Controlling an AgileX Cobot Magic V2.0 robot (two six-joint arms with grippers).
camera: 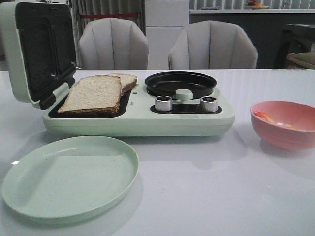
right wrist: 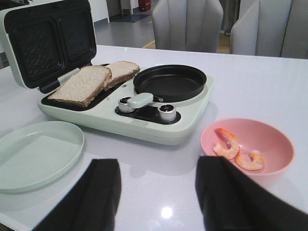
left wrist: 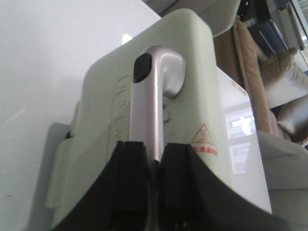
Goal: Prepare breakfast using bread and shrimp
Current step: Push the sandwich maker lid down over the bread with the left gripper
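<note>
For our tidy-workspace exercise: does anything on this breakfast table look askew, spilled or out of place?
Only the bread: the two slices overlap and lie tilted against the edge of the open sandwich maker rather than flat in its wells. Nothing is spilled; the shrimp sit inside the pink bowl.

Hidden, cropped and unclear items

Rear slice of bread (camera: 127,80): largely covered by the front slice. Shrimp (camera: 266,117): in the front view only an orange streak shows above the pink bowl (camera: 284,135) rim, count unreadable there. Sandwich maker lid (camera: 37,51): top cut by the frame edge in the front view. Left end effector (left wrist: 153,156): fingers cropped at the frame edge, lower handle (left wrist: 153,101) hidden between them. Red warning label (left wrist: 204,139): text too small to read. Pale green plate (right wrist: 36,154): cropped in the right wrist view.
</note>
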